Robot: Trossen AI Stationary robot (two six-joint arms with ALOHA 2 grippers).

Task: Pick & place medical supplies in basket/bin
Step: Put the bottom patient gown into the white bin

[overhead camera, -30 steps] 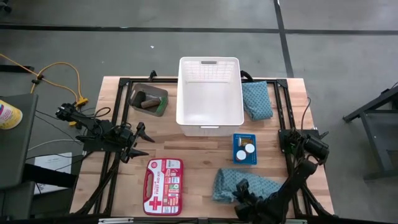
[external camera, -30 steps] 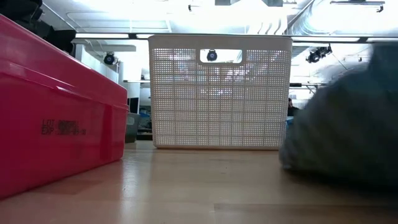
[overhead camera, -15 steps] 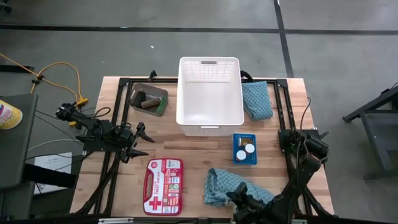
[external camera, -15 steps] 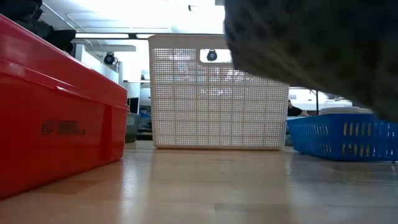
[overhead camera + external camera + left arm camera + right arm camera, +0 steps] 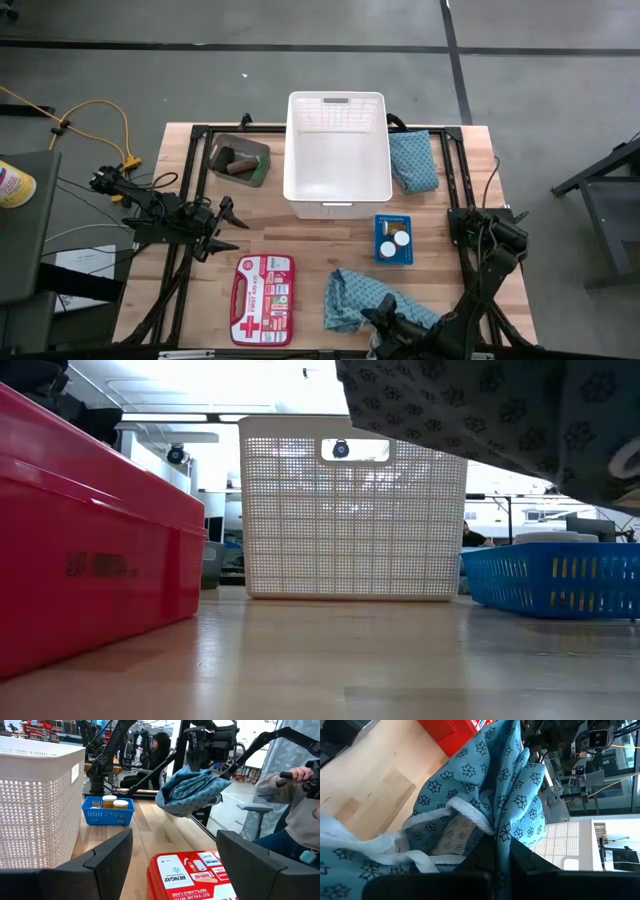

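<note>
My right gripper [image 5: 380, 318] is near the table's near edge, shut on a teal patterned cloth [image 5: 358, 297]. In the low view this cloth [image 5: 470, 410] hangs off the tabletop. A second teal cloth [image 5: 412, 160] lies flat right of the white basket [image 5: 337, 155]. The dark grey bin [image 5: 240, 160], left of the basket, holds brown rolls and a green piece. White-capped bottles stand in the blue tray [image 5: 393, 240]. My left gripper [image 5: 225, 228] waits open at the table's left side. My right gripper pinches a bunched fold of the cloth [image 5: 492, 827] between its two fingers [image 5: 520, 860], several layers thick. It comes at the cloth from above [image 5: 210, 742]. The cloth [image 5: 192, 790] hangs slack below the fingers, lifted clear of the table.
A red first-aid kit [image 5: 262, 298] lies on the table left of the held cloth. The blue tray [image 5: 550, 575] sits between the cloth and the basket [image 5: 355, 510]. A seated person [image 5: 300, 805] shows beyond the table's edge in the left wrist view.
My right gripper has risen and moved a little toward the table's left. The teal cloth, which lay on the table a second ago, has been lifted clear and now hangs bunched below the fingers.
</note>
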